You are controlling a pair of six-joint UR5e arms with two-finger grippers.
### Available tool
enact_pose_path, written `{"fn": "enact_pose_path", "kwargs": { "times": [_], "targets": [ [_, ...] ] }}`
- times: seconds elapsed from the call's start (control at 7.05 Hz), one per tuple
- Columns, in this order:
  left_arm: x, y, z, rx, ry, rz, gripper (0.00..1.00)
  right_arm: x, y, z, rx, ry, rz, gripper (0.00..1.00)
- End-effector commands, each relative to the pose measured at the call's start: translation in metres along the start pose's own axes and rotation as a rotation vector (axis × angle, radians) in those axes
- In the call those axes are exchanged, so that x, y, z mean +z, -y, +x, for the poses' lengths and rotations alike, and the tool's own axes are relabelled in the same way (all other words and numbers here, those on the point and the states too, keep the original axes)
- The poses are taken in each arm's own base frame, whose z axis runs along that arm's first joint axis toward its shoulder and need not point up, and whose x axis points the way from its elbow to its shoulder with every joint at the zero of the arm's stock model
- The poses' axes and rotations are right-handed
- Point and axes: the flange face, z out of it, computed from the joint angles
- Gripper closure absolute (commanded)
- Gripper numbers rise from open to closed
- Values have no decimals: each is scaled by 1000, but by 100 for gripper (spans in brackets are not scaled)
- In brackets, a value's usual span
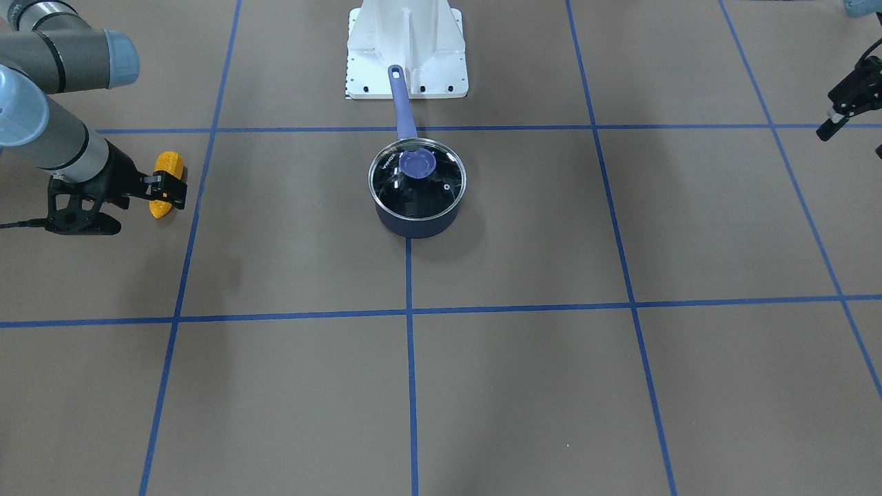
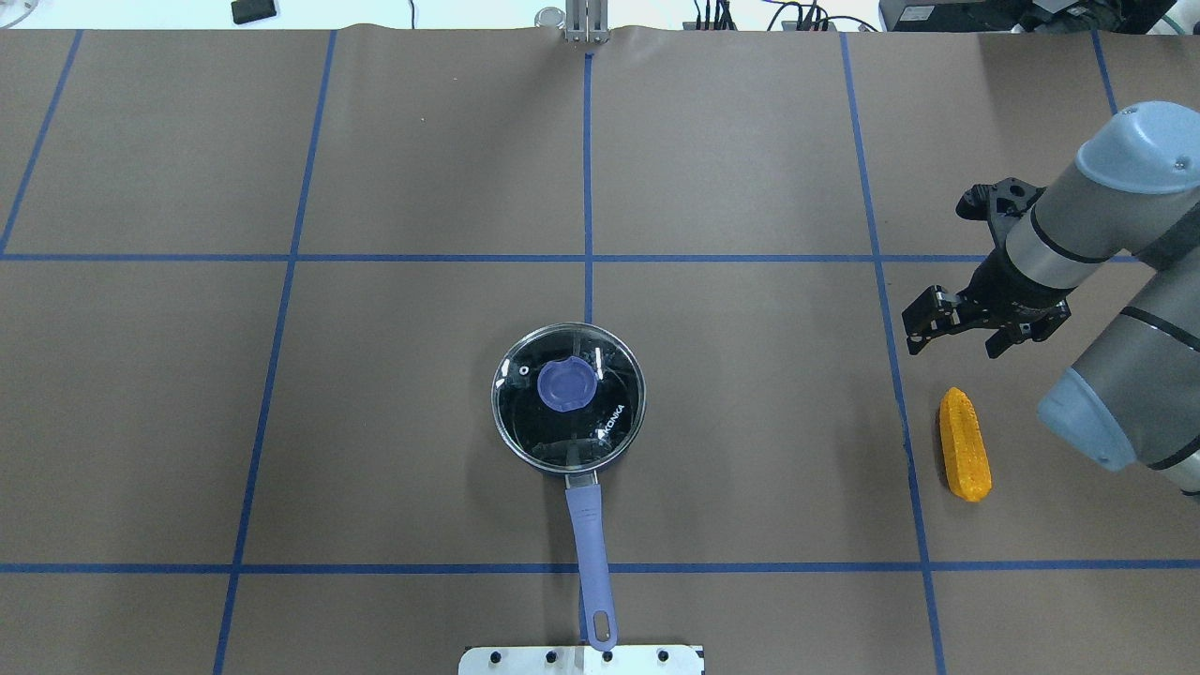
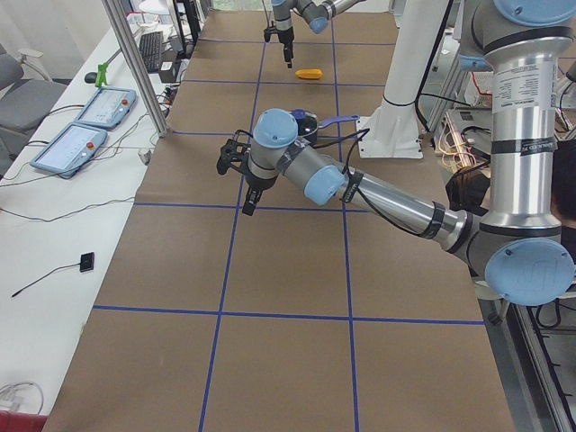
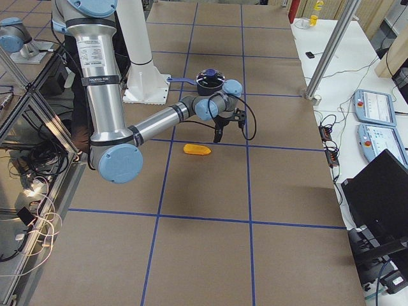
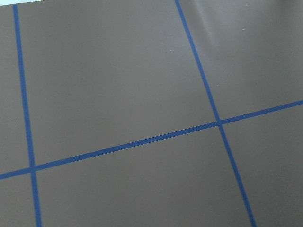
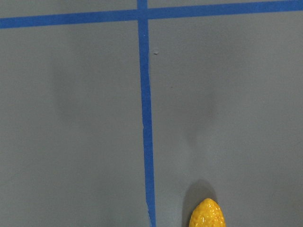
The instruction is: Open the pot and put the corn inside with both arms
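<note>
Corn [image 2: 966, 445] lies flat on the table [image 2: 750, 141], out on the robot's right, just past a blue tape line [image 2: 905, 422] and well apart from the pot [image 2: 569, 398]. Right tool [image 2: 958, 330] is near the cob's tapered end, fingers spread wide, gripping nothing. Pot sits mid-table, glass lid [image 2: 562, 441] on, purple handle [image 2: 591, 544] pointing back at the robot's base [image 2: 581, 659]. Left tool [image 1: 851, 114] is far off on the other side, cut by the frame edge, its fingers spread wide too.
</note>
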Motion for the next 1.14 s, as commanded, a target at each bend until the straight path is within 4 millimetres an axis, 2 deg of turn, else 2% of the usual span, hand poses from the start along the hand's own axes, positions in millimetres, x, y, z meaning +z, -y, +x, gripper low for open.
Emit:
{"fn": "enact_pose_path", "kwargs": {
  "times": [0.0,0.14,0.43,0.57,0.71,0.85,0.99],
  "targets": [
    [17,10,63,-48,-25,-2,1,9,-5,2,1,-16,-8,1],
    [27,14,89,-69,-23,4,1,16,-7,4,-3,-35,-1,1],
    [36,20,126,-87,-58,-3,1,33,-24,40,-7,-11,16,1],
    [44,23,136,-90,-38,5,1,38,-26,38,7,9,24,1],
    [54,28,158,-95,-17,-10,1,46,-31,40,13,-3,12,1],
    [57,35,182,-104,16,-12,1,48,-33,39,4,0,17,1],
    [54,32,191,-105,22,-24,1,49,-34,39,0,2,16,1]
  ]
}}
